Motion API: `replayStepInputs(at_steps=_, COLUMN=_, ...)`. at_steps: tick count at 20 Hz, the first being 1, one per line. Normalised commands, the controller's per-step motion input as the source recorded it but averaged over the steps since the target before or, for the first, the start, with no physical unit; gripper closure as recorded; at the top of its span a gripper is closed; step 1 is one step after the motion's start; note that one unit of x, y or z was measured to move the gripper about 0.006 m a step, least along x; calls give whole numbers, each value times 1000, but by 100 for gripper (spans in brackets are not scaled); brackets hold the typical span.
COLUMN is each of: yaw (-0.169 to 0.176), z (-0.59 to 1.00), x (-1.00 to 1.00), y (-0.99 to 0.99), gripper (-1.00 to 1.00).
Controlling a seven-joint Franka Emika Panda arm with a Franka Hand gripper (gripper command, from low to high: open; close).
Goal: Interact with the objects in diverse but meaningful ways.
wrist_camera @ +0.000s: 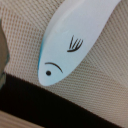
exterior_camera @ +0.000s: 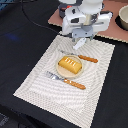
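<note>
A white fish (wrist_camera: 75, 42) with a black eye and fin marks fills the wrist view, lying on the woven placemat (wrist_camera: 100, 90). In the exterior view the white fish (exterior_camera: 79, 44) lies tilted under my gripper (exterior_camera: 80, 38), which is open above the mat's far edge. The fingers themselves are mostly hidden. A yellow-orange ridged bread block (exterior_camera: 70, 64) lies on a small round plate (exterior_camera: 60, 73) in the middle of the placemat (exterior_camera: 45, 87), just in front of the fish. The tomato and the sausage are out of view.
An orange-handled fork (exterior_camera: 66, 80) lies in front of the plate and an orange-handled knife (exterior_camera: 83, 57) behind it. A brown board (exterior_camera: 112, 29) with a grey pot (exterior_camera: 123, 18) sits at the exterior view's back right. A black cloth covers the table around the mat.
</note>
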Motion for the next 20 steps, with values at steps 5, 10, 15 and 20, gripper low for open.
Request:
replayStepInputs(at_steps=5, yaw=-68, z=-221, x=-365, y=246, gripper=-100)
replayStepInputs(at_steps=10, yaw=-11, z=-238, x=-338, y=253, gripper=-100)
replayStepInputs(at_steps=15, yaw=0, z=-264, x=-278, y=239, gripper=-100)
replayStepInputs(at_steps=20, yaw=0, z=-317, x=-285, y=217, gripper=-100)
